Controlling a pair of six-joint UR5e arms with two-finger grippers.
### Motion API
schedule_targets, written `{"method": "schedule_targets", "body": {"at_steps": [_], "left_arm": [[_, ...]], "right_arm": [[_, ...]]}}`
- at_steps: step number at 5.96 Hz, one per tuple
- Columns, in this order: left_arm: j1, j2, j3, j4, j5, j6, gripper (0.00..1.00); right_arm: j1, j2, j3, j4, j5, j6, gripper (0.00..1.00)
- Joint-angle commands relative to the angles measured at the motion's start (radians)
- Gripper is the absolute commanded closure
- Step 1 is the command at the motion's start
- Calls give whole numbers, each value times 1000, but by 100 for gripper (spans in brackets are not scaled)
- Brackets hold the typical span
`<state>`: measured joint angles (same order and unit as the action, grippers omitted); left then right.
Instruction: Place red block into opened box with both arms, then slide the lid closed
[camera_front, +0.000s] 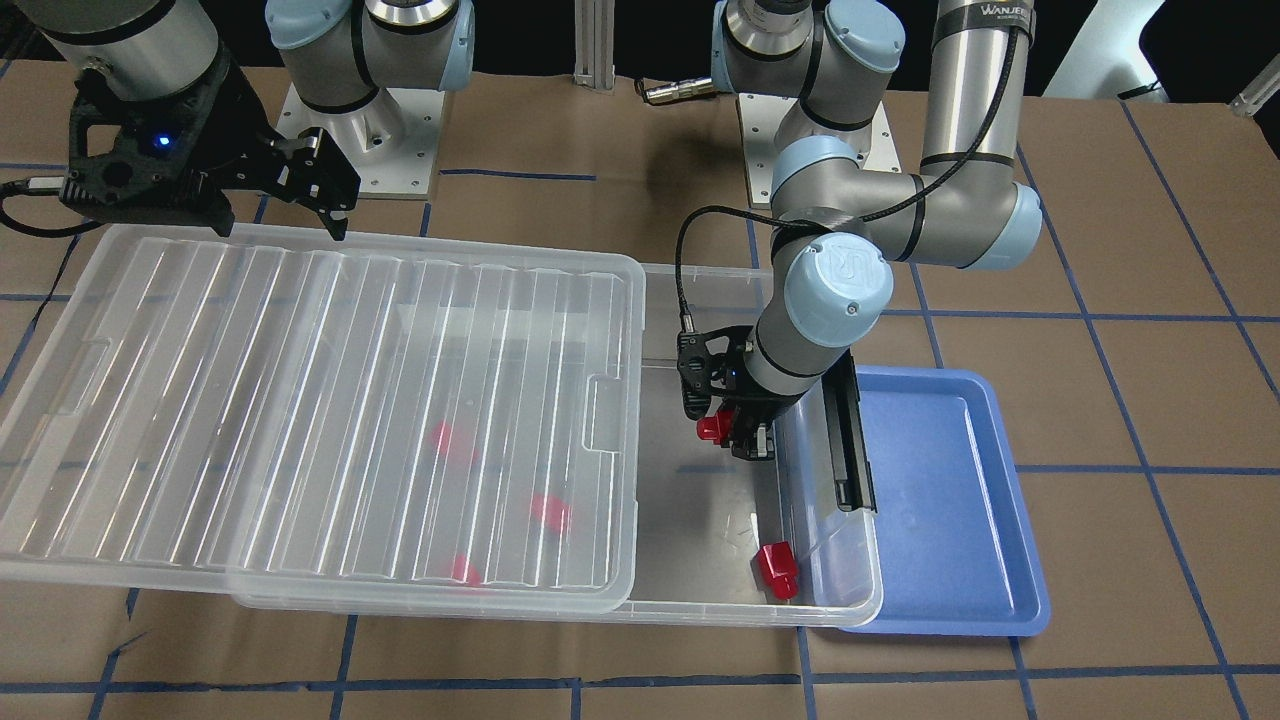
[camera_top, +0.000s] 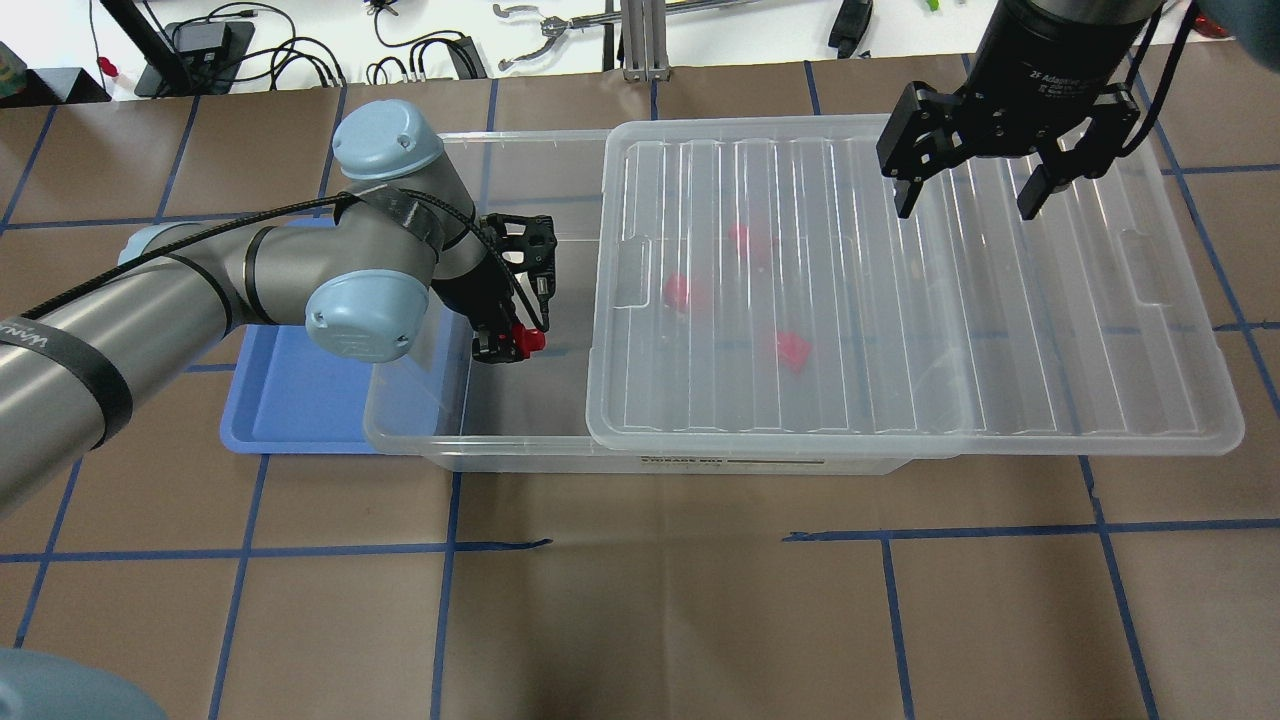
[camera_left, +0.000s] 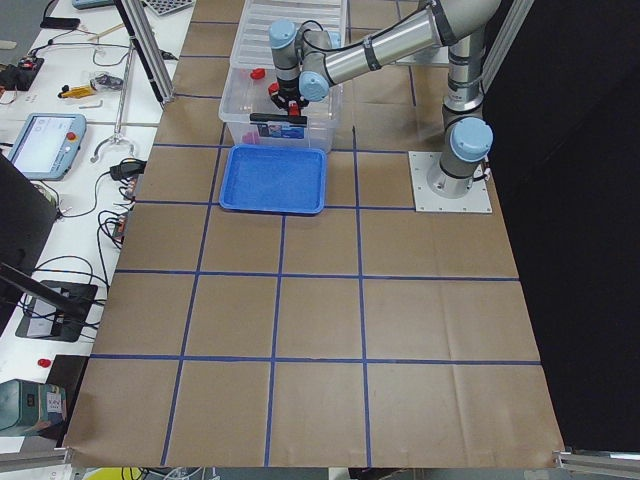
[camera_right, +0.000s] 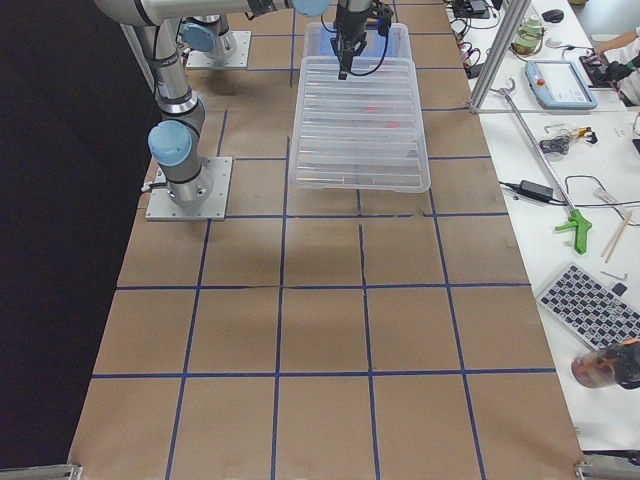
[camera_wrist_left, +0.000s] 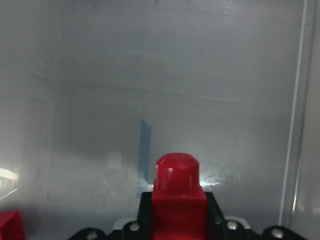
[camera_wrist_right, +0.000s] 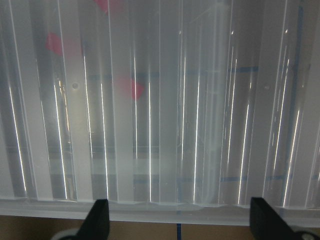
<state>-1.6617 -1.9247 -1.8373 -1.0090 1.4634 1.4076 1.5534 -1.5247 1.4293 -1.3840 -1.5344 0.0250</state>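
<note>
My left gripper (camera_front: 724, 431) (camera_top: 515, 344) is shut on a red block (camera_front: 712, 428) (camera_top: 529, 339) (camera_wrist_left: 177, 187) and hangs low inside the uncovered end of the clear box (camera_front: 700, 607) (camera_top: 480, 440). The ribbed lid (camera_front: 300, 400) (camera_top: 900, 300) lies on the box, covering most of it and overhanging toward my right. My right gripper (camera_top: 967, 203) (camera_wrist_right: 182, 225) stands open above the lid's far long edge, holding nothing. Another red block (camera_front: 778, 571) lies in the uncovered end, and three more (camera_top: 750, 240) (camera_top: 683, 292) (camera_top: 793, 350) show blurred through the lid.
A blue tray (camera_front: 950, 500) (camera_top: 300, 400) with nothing in it lies against the box's short end on my left, by the black latch bar (camera_front: 850, 440). My left forearm (camera_top: 200, 290) reaches over the tray. Benches with tools flank the table in the side views.
</note>
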Motion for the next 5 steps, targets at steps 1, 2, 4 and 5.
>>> {"method": "schedule_targets", "body": {"at_steps": [1, 2, 4, 5], "left_arm": [[0, -58, 0, 59, 0, 2, 90], [0, -65, 3, 66, 2, 1, 63], [0, -68, 16, 56, 2, 1, 4], [8, -48, 39, 44, 3, -1, 2]], "right_arm": [[-1, 1, 0, -4, -1, 0, 0], [1, 3, 0, -6, 2, 0, 0], [-4, 5, -1, -4, 0, -5, 0], [-4, 0, 0, -4, -1, 0, 0]]}}
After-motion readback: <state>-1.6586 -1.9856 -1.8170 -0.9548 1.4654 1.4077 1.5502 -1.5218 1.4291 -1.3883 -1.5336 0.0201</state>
